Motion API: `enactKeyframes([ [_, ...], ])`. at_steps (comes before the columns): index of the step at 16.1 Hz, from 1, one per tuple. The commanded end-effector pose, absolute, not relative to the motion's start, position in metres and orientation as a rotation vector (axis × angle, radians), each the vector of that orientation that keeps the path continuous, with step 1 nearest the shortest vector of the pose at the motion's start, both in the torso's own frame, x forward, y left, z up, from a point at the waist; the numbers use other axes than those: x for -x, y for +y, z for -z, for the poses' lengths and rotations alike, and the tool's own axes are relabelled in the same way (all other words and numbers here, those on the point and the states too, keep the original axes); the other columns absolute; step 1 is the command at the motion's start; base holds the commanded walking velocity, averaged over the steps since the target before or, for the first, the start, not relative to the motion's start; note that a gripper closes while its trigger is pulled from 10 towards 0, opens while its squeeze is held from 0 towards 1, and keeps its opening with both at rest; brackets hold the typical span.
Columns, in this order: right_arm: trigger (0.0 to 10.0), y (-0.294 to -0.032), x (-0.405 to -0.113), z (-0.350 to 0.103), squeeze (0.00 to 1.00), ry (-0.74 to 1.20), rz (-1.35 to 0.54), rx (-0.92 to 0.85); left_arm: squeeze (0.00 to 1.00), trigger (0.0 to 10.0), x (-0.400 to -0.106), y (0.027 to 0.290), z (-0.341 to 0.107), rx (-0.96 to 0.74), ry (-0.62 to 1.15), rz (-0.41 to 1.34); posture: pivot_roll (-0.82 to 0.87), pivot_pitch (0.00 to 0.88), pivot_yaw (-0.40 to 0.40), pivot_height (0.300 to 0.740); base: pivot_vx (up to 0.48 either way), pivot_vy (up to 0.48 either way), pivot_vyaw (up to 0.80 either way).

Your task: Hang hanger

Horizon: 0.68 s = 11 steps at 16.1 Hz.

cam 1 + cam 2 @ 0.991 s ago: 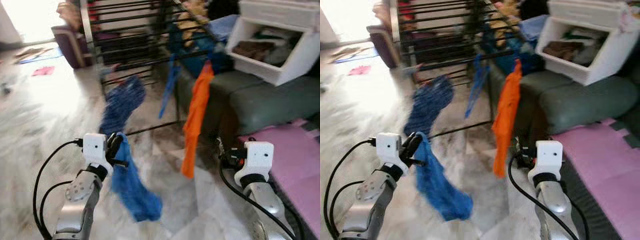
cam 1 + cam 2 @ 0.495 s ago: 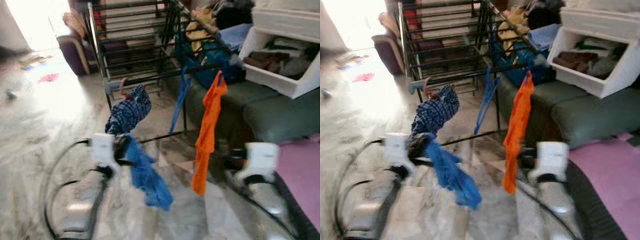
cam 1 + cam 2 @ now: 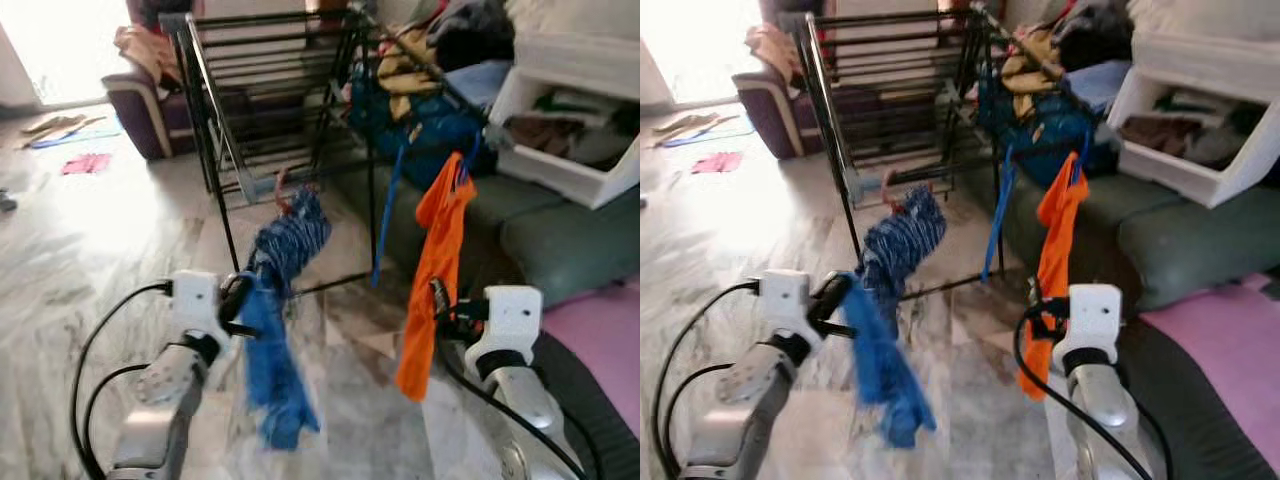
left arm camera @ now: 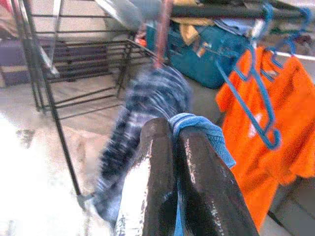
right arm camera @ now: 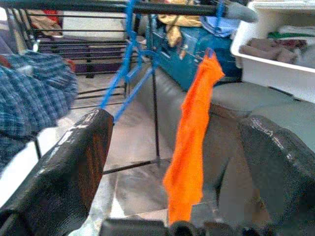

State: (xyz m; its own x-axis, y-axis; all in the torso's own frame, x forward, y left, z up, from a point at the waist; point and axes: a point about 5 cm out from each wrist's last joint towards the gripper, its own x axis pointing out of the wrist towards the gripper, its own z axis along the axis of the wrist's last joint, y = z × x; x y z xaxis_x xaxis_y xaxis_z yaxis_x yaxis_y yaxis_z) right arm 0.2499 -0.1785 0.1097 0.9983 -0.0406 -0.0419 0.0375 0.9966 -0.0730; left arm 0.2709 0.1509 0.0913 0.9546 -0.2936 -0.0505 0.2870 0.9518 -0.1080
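while marble floor [image 3: 90, 230] gleams, left gripper [image 4: 170, 147] pinches blue cloth [image 3: 268, 370]; right gripper [image 5: 172, 147] gapes.

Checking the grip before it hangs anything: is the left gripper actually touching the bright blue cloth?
Touching. In the left wrist view the left gripper has its two black fingers closed together, with the bright blue cloth pinched between them.

A blue garment [image 3: 268, 370] hangs limp from the left gripper [image 4: 172, 142], whose fingers pinch its top edge. An empty blue hanger [image 4: 256, 103] hangs on the black drying rack [image 3: 270, 60] beside an orange shirt [image 3: 436, 270].
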Motion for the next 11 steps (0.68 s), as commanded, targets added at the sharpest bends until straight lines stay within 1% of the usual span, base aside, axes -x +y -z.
enactKeyframes([
  [1, 10.0, -0.1846, -0.2511, -0.1121, 0.0, 0.036, 0.063, 0.081, 0.0, 10.0, -0.2739, 0.1414, -0.099, 0.094, 0.037, 0.331, -0.08, 0.053, 0.012, 0.74, 0.446, 0.0, 0.0],
  [8, 10.0, -0.1822, -0.2513, -0.1092, 0.0, 0.043, 0.061, 0.077, 0.0, 10.0, -0.2745, 0.1408, -0.0987, 0.088, 0.037, 0.336, -0.08, 0.052, 0.017, 0.74, 0.478, 0.0, 0.0],
  [9, 10.0, -0.1804, -0.2504, -0.1074, 0.0, 0.05, 0.054, 0.076, 0.0, 10.0, -0.2747, 0.1408, -0.099, 0.099, 0.033, 0.329, -0.08, 0.05, 0.017, 0.74, 0.341, 0.307, 0.0],
  [11, 10.0, -0.1799, -0.251, -0.1056, 0.0, 0.06, 0.049, 0.076, 0.0, 10.0, -0.2753, 0.1404, -0.0994, 0.1, 0.037, 0.324, -0.07, 0.048, 0.018, 0.74, 0.0, 0.0, 0.0],
])
